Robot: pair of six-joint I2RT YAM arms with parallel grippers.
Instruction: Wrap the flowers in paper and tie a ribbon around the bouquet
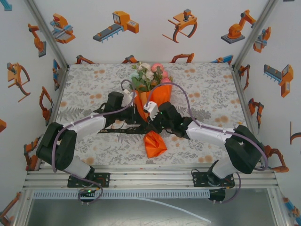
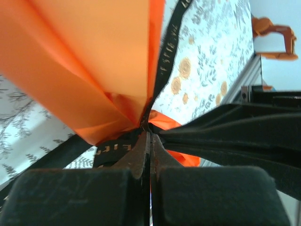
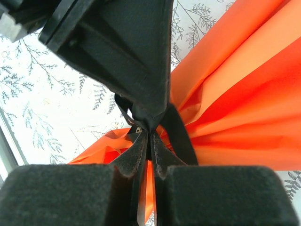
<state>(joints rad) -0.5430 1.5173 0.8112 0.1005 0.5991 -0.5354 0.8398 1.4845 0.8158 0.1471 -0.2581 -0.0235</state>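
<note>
The bouquet lies mid-table: flowers [image 1: 148, 73] in pink, white and green rise from an orange paper [image 1: 160, 96] cone whose tail [image 1: 154, 143] flares toward me. A black ribbon [image 1: 123, 130] circles the cone's narrow waist, and its loose end trails left. Both grippers meet at that waist. My left gripper [image 1: 137, 115] [image 2: 150, 134] is shut, and a ribbon [image 2: 168, 52] strand runs out from its tips. My right gripper [image 1: 149, 120] [image 3: 150, 134] has its jaws nearly together, with black ribbon [image 3: 181, 134] pinched at the tips, right under the left gripper's black body [image 3: 122, 52].
A floral tablecloth [image 1: 94, 84] covers the table. Printed white walls [image 1: 141, 42] and aluminium posts [image 1: 47, 33] close in the left, back and right. A metal rail [image 1: 150, 179] runs along the near edge. Grey-purple cables [image 1: 183, 94] loop above both arms.
</note>
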